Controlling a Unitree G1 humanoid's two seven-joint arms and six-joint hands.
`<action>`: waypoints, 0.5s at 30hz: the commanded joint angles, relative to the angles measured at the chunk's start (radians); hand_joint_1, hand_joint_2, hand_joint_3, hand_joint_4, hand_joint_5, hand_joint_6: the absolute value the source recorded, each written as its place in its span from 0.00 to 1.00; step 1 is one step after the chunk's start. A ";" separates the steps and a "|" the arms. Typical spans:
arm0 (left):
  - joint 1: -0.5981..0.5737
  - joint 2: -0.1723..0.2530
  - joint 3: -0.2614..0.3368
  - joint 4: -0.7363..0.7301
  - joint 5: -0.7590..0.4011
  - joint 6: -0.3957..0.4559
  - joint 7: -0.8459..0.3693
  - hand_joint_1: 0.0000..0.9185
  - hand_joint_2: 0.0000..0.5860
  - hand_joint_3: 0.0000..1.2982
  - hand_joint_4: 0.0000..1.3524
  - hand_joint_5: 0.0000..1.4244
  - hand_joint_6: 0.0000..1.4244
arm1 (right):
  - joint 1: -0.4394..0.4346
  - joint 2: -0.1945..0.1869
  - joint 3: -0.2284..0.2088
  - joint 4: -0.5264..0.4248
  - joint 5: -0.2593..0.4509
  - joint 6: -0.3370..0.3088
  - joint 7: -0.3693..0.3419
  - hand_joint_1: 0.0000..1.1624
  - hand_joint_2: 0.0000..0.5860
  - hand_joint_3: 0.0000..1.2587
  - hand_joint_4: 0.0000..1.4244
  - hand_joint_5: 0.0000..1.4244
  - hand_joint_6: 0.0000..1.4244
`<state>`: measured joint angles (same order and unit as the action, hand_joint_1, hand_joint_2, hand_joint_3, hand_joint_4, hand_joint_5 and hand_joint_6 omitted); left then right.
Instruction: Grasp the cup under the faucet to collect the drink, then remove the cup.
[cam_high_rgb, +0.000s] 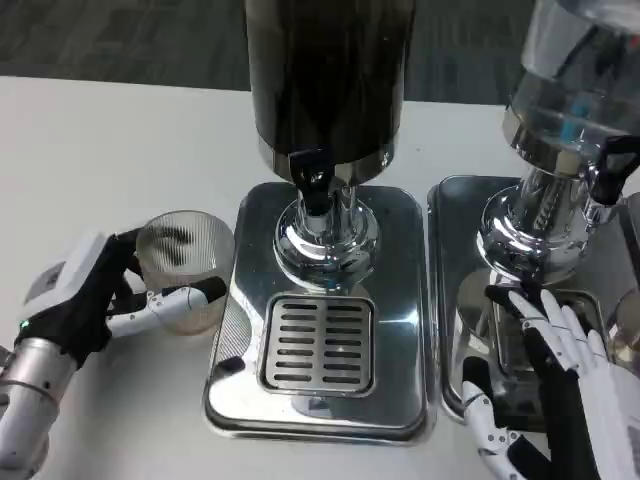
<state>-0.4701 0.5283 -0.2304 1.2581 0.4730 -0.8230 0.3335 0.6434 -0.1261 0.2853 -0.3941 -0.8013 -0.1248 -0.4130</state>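
Landmark for this report: the drip grille (318, 343) set in the chrome base (400, 260) of the dark drink dispenser (328, 70).

Left of the grille, just off the base's left edge, the left hand (85, 300) is wrapped round the clear ribbed cup (183, 262): fingers curl across its near side, one fingertip touching or almost touching the base rim. The cup stands upright on the white table (100, 150), mouth up, and looks empty.

Directly behind and above the grille hangs the black faucet (312, 180), in front of the chrome column. The cup lies to the faucet's left and at about the grille's near-far level. In my judgement the coming move is a plain sideways carry to the right, onto the grille, keeping the cup's axis vertical. The left hand is the nearer and already has the cup.

Right of the grille, beyond the base, sits a second tray (455, 300) under a clear dispenser (575, 80). The right hand (545, 385) rests over that tray with fingers spread, holding nothing.
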 joint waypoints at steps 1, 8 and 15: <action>0.011 -0.009 -0.012 -0.001 0.016 -0.023 0.034 0.33 0.31 0.45 0.46 0.58 0.83 | -0.007 -0.004 -0.003 0.003 0.008 -0.004 0.007 0.31 0.75 0.15 0.04 0.03 0.00; 0.030 0.006 -0.009 -0.011 0.017 -0.050 0.099 0.34 0.31 0.50 0.51 0.64 0.90 | -0.020 -0.007 0.001 0.013 0.017 -0.009 0.015 0.31 0.75 0.15 0.05 0.04 0.00; 0.073 0.033 0.004 -0.035 0.012 -0.107 0.163 0.36 0.31 0.50 0.52 0.65 0.90 | -0.031 -0.007 0.011 0.027 0.025 -0.013 0.016 0.30 0.75 0.15 0.05 0.04 0.00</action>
<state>-0.4109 0.5411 -0.2413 1.2444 0.4843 -0.8914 0.4572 0.6144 -0.1300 0.2923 -0.3797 -0.7804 -0.1257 -0.4014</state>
